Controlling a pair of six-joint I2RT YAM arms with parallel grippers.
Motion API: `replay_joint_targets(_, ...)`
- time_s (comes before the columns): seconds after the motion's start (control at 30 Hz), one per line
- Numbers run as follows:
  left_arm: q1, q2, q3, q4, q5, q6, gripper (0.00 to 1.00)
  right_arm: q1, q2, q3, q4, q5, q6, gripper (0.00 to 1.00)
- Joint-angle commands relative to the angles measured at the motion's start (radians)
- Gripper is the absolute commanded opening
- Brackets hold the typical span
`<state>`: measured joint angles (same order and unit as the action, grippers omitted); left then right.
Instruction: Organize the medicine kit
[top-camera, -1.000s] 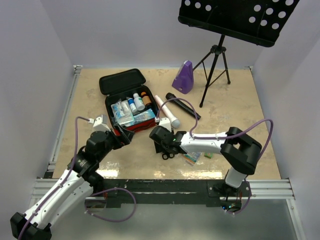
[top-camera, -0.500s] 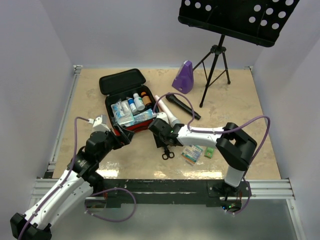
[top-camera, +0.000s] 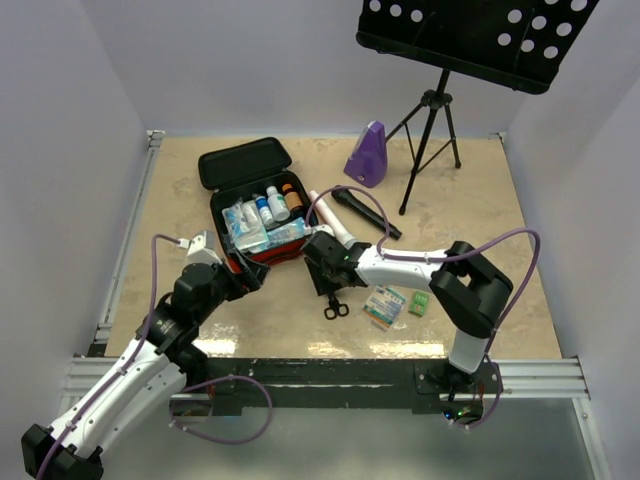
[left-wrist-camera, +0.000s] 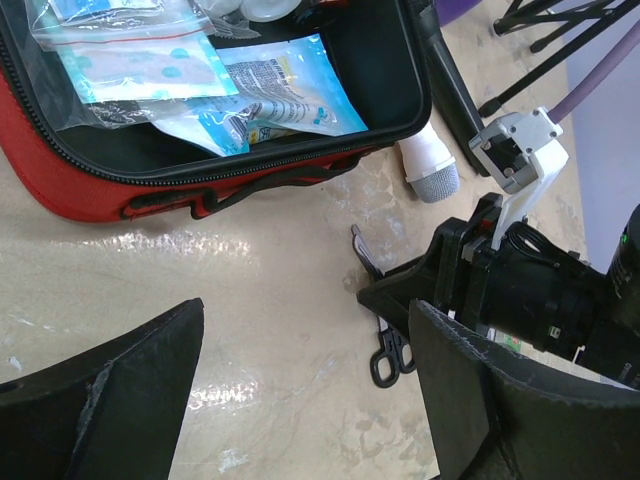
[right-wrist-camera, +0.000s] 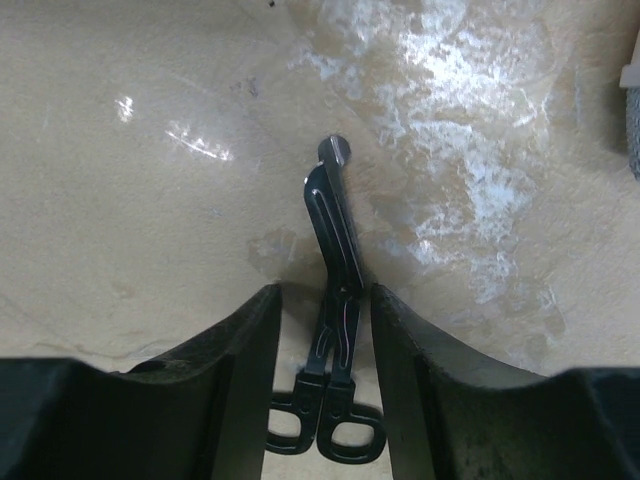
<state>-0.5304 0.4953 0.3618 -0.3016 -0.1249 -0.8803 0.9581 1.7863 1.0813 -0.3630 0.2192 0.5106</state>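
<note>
- Two arms are reaching over a beige table (top-camera: 470, 190). From above, the medicine kit (top-camera: 270, 254) is lying open at the rear left of the table, with its black-lined lid (top-camera: 245, 163) folded back flat.
- The overhead view is showing small bottles (top-camera: 278, 203) standing along the kit's back edge. Outside the kit, it is also showing a purple metronome (top-camera: 368, 155), a music stand (top-camera: 470, 35), two microphones (top-camera: 365, 212) and loose packets (top-camera: 385, 305).
- The left wrist view is bringing the kit's contents closer: a clear zip bag (left-wrist-camera: 130, 60) and blue-and-white sachets (left-wrist-camera: 270, 95) are lying in the black compartment.
- The left gripper (left-wrist-camera: 305, 330) is hovering just in front of the kit, fingers spread wide and gripping nothing.
- Black scissors (right-wrist-camera: 335, 250) are lying flat on the table near the kit's front corner, blades closed.
- The right wrist view is showing the right gripper (right-wrist-camera: 325, 300) straddling the scissors' shank. Its jaws are standing partly apart with a gap on one side, so they are not clamping the scissors.
</note>
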Motion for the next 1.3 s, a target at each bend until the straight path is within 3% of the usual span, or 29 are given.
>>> replay_joint_targets(0.0, 0.001, -0.004, -0.001, 0.029, 0.013, -0.014, 0.87, -0.031, 0.018, -0.008, 0.009, -0.035, -0.043, 0.44)
replay_joint_targets(0.83, 0.001, 0.002, -0.020, 0.047, 0.021, -0.017, 0.87, -0.045, 0.039, -0.011, -0.094, -0.040, -0.099, 0.40)
replay_joint_targets(1.27, 0.001, 0.020, -0.014, 0.064, 0.031, 0.001, 0.87, -0.021, 0.042, -0.012, -0.110, -0.043, -0.081, 0.30)
